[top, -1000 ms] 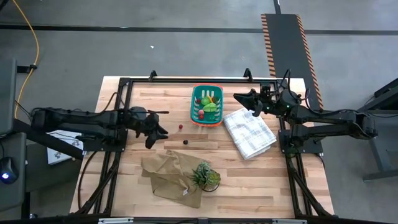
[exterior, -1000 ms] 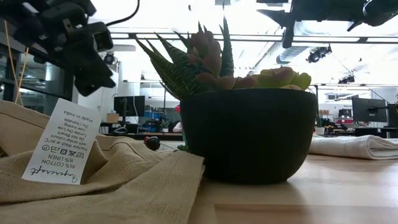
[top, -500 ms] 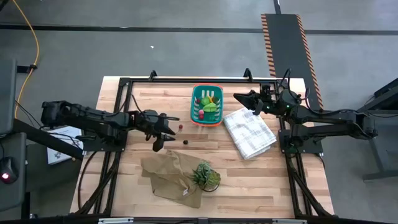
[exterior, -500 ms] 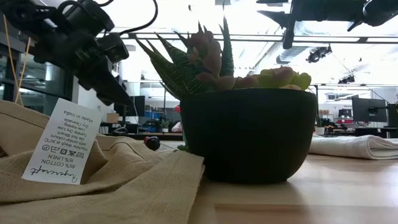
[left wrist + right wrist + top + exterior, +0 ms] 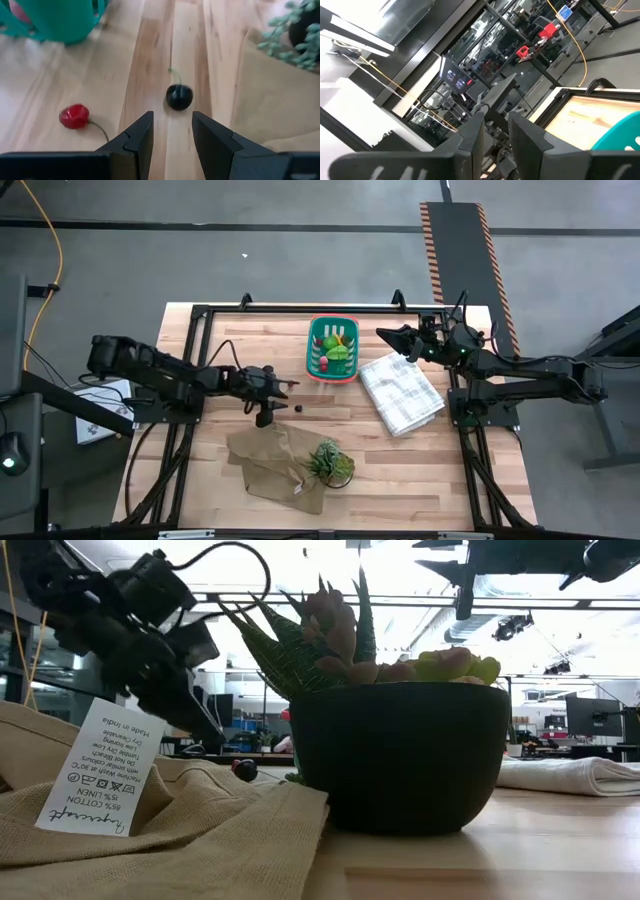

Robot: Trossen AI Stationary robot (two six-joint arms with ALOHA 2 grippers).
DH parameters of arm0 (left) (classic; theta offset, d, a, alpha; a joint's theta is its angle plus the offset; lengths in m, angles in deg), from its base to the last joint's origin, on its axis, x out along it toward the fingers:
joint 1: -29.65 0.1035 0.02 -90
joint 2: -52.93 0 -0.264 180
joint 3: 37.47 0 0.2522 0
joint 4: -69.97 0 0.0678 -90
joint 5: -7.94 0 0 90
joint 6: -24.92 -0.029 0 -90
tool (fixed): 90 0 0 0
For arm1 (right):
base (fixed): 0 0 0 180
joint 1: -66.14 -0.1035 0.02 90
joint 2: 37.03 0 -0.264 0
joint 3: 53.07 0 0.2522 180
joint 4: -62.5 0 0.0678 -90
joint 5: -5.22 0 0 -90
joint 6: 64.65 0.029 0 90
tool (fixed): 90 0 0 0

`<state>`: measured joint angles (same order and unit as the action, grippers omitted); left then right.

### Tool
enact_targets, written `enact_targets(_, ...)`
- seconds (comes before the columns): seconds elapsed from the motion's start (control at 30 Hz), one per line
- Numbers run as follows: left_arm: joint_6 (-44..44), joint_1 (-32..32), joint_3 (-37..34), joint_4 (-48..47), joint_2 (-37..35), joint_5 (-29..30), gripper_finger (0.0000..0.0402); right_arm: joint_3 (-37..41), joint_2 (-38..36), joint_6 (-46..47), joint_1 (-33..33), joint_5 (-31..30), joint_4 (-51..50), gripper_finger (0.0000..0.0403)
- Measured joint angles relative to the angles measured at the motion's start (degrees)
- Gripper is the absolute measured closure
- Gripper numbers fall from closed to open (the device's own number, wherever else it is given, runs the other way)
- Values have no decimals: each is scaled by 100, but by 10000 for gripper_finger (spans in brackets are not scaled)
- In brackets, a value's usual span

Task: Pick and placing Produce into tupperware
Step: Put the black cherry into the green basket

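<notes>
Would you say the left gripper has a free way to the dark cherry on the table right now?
Probably yes. The left gripper is open and lined up with the dark cherry, with only bare wood between them; the red cherry lies off to one side.

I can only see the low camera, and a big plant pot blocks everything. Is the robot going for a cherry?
Observer: Yes. The left gripper is open, lined up on the dark cherry just ahead of its fingers.
Operator: Is there another cherry?
Observer: A red cherry lies off to one side of it on the wood.
Operator: Where's the basket?
Observer: The teal basket sits at the table's far side, with produce already inside.
Operator: What's the other arm doing?
Observer: The right gripper waits raised beside the basket, above the white cloth.
</notes>
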<state>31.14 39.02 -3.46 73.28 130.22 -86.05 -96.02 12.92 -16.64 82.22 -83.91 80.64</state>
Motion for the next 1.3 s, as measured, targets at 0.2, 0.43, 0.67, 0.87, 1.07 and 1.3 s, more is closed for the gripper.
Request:
enact_targets(0.2, -154, -2, 2, 126, 241, 13, 279, 0, -2, 0, 0, -7, 0, 324)
enact_targets(0.43, -260, -2, 2, 364, 255, 5, 248, 0, -2, 0, 0, -11, 1, 324)
enact_targets(0.67, -480, -2, 2, 469, 255, -49, 208, 0, 0, 0, 0, -11, 2, 324)
enact_targets(0.87, -794, -2, 2, 630, 255, -49, 211, 0, 0, 0, 0, -9, 0, 324)
enact_targets(1.07, -877, -2, 5, 713, 255, -49, 211, 0, 0, -2, 0, -9, 2, 324)
enact_targets(1.3, -1027, -2, 247, 701, 590, -49, 217, 0, 0, -2, -2, -8, 2, 324)
